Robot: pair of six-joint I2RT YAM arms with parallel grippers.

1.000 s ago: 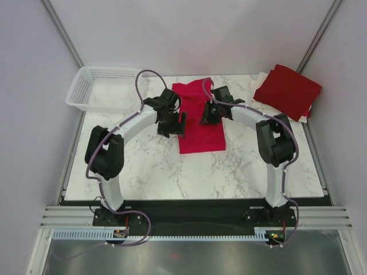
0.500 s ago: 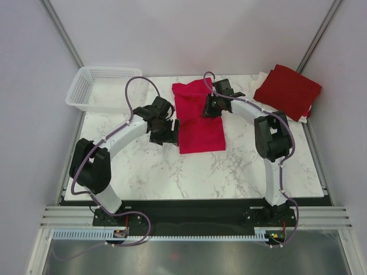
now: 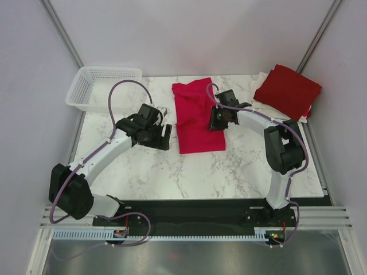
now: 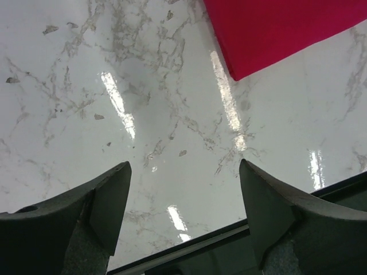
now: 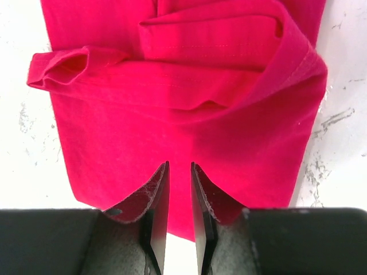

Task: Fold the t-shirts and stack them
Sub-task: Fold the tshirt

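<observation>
A bright crimson t-shirt [image 3: 196, 117] lies mid-table, folded into a long strip; its far end [image 5: 189, 51] is rumpled, with a sleeve fold showing. My right gripper [image 3: 217, 121] hovers at the strip's right edge. Its jaws [image 5: 180, 165] stand a narrow gap apart, and only cloth and table show through the gap. My left gripper [image 3: 163, 137] is wide open over bare marble left of the shirt, whose near corner [image 4: 269, 34] shows in the left wrist view. A folded darker red t-shirt [image 3: 288, 90] rests on white ones [image 3: 262, 78] at the back right.
A white mesh basket [image 3: 100, 86] stands at the back left corner. The table's near edge [image 4: 189, 243] runs just beyond my left fingers. Metal frame posts rise at both back corners.
My left arm has drawn back left, away from the shirt's left edge. My right gripper went toward the shirt's far end, then came back along its right side. The shirt's far end is still rumpled.
</observation>
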